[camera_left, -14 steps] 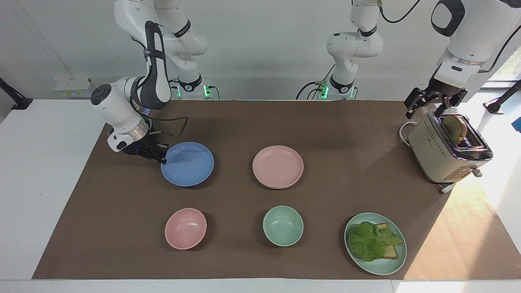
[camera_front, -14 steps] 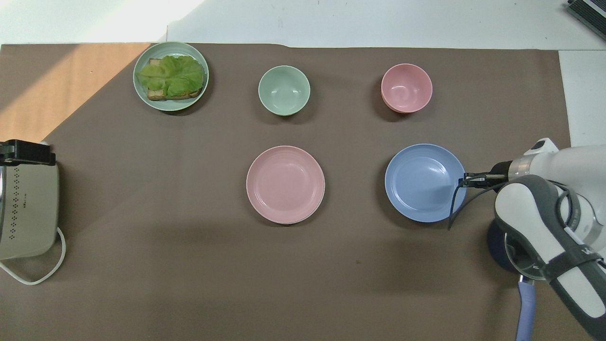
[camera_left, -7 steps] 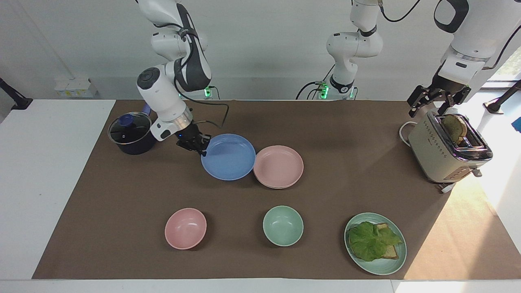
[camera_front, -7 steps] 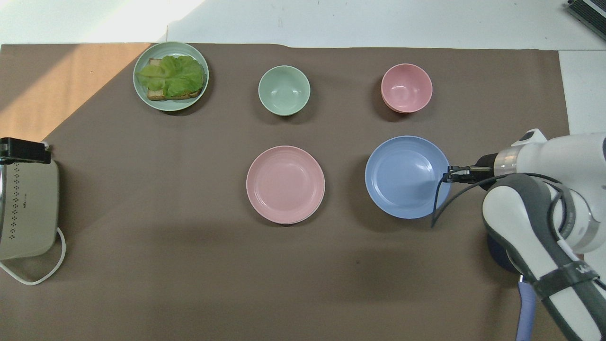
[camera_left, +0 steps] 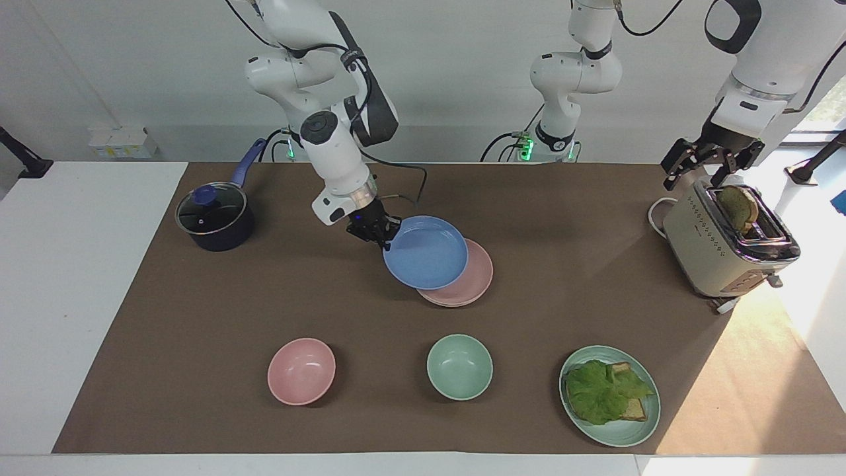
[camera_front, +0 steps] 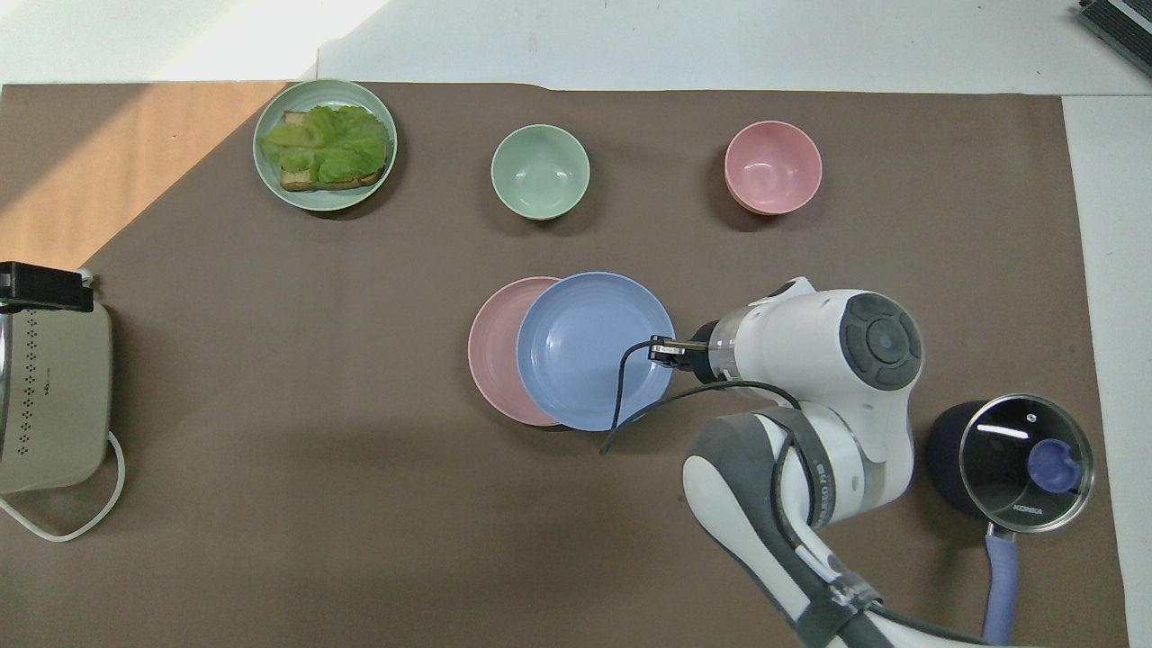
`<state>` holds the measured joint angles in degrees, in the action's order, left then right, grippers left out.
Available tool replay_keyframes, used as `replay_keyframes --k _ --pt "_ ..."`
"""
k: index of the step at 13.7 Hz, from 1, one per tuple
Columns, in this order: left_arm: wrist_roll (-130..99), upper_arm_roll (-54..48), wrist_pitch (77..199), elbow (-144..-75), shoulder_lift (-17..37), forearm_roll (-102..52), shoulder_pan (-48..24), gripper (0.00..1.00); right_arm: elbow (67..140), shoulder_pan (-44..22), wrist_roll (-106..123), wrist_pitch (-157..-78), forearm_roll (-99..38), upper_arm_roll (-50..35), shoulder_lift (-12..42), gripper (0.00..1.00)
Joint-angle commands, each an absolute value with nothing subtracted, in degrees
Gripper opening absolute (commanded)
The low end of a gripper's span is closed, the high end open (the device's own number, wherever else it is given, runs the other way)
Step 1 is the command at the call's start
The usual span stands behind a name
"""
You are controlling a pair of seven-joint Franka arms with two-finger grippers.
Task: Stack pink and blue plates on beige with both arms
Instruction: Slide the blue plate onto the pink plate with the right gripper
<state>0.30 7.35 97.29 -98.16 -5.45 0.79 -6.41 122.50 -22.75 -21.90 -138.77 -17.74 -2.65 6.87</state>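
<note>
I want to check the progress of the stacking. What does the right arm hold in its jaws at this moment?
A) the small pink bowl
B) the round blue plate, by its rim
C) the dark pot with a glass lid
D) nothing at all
B: the right gripper is shut on the rim of the round matte blue plate, which hangs tilted over the round pale pink plate.

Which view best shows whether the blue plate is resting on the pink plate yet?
The facing view: the blue plate hangs tilted in the right gripper, partly covering the pink plate. The overhead view shows only the overlap, not the height.
</note>
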Motion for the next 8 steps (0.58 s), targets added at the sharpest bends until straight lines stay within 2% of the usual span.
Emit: replay_keyframes --k 1,8 --pt "0.53 7.03 95.98 -97.21 -5.45 1.23 -5.89 1.00 121.12 -24.25 -24.07 -142.63 -18.19 -2.55 10.27 0.00" --pt "0.53 7.03 95.98 -97.21 -5.45 1.23 -5.89 1.00 115.93 -26.10 -24.87 -144.49 -18.11 -2.55 14.41 0.00"
